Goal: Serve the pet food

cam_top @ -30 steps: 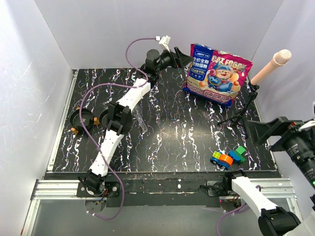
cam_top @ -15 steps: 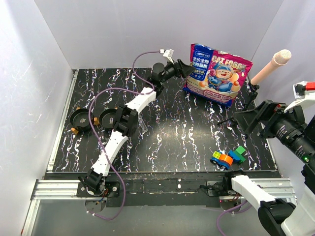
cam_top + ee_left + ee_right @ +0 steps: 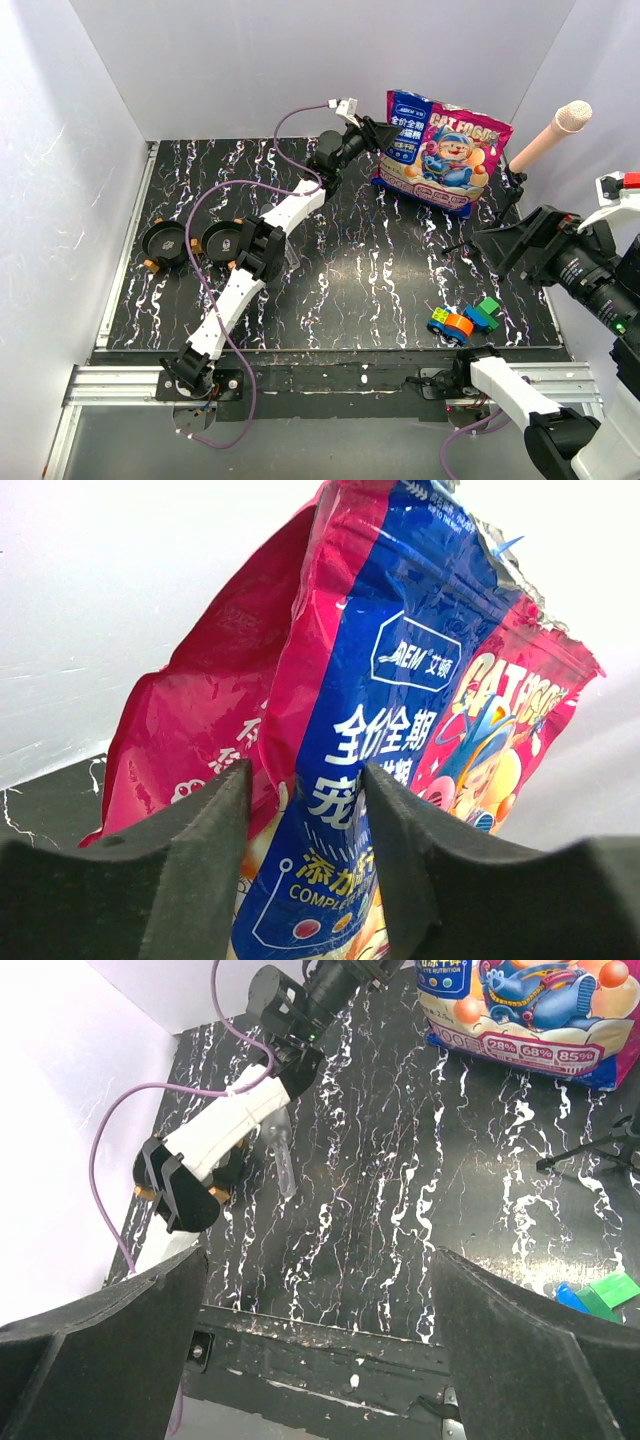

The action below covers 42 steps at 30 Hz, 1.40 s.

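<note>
The pet food bag (image 3: 440, 150), glossy magenta and blue with a cartoon cat, stands tilted back against the rear wall. No kibble shows, only the bag.

The left gripper (image 3: 383, 135) is stretched out to the bag's upper left edge. In the left wrist view its dark fingers (image 3: 200, 850) are spread, and the bag's blue and magenta side fold fills the gap between them. I cannot tell whether either finger touches the foil.

The right gripper (image 3: 315, 1260) hangs well in front of the bag and off to its right, fingers wide apart with nothing between them.

Just right of the bag a pink microphone (image 3: 550, 133) slants up from a small black stand. In front of the bag, towards the near edge, lies a cluster of toy blocks (image 3: 463, 318). Far to the bag's left sit two black bowls (image 3: 165, 243), side by side on the black marbled table (image 3: 380, 280).
</note>
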Available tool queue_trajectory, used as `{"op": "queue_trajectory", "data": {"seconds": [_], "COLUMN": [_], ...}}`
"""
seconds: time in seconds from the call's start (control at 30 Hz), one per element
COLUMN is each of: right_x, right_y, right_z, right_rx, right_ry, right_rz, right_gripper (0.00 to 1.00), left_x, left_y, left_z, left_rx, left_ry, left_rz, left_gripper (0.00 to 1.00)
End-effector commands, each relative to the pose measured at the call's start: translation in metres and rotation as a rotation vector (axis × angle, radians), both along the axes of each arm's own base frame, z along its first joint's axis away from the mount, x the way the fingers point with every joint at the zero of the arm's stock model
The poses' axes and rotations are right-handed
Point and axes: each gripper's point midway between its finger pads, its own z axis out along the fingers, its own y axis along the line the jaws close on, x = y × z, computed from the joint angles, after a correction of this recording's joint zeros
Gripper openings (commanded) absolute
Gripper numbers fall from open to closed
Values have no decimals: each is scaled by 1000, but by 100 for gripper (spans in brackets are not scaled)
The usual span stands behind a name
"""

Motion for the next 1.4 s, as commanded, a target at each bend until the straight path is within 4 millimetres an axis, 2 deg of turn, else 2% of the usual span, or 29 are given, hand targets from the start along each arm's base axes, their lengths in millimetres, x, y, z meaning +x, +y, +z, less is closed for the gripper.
{"op": "queue_trajectory", "data": {"seconds": [0.0, 0.03, 0.13, 0.2, 0.4, 0.5, 0.67, 0.73, 0.87, 0.97, 1.1, 1.17, 1.23, 1.33, 1.37], "right_x": [-18, -17, -12, -9, 4, 20, 64, 82, 115, 132, 148, 152, 157, 163, 165], "right_y": [-3, -4, -5, -6, -12, -12, -28, -31, -15, -3, 8, 17, 20, 27, 28], "right_z": [-39, -38, -39, -39, -45, -45, -52, -49, -37, -35, -50, -58, -64, -73, -74], "right_rx": [-26, -30, -49, -60, -94, -90, -88, -91, -68, -74, -152, -171, -190, -203, -208], "right_ry": [184, 183, 192, 193, 224, 223, 271, 272, 261, 269, 299, 311, 317, 327, 324], "right_rz": [-5, -7, -12, -15, -59, -77, -266, -304, -261, -199, -91, -25, 9, 57, 73], "right_gripper": [99, 99, 99, 99, 99, 99, 98, 98, 99, 98, 98, 97, 95, 94, 95], "left_x": [1, 1, -2, -1, -2, -6, -18, -21, -27, -41, -58, -74, -89, -117, -125], "left_y": [4, 4, 4, 5, 10, 14, 29, 38, 66, 81, 104, 115, 123, 139, 143], "left_z": [22, 23, 26, 27, 40, 50, 77, 78, 74, 79, 73, 79, 75, 88, 83], "left_rx": [-2, -1, 3, 5, 15, 23, 66, 108, 153, 159, 189, 173, 175, 150, 150], "left_ry": [-55, -55, -56, -44, -27, -4, 19, 35, 100, 135, 235, 256, 295, 334, 351], "left_rz": [40, 39, 28, 38, 65, 74, 111, 146, 214, 239, 294, 297, 293, 293, 290], "left_gripper": [41, 36, 32, 0, 0, 0, 0, 0, 0, 0, 0, 0, 0, 0, 0]}}
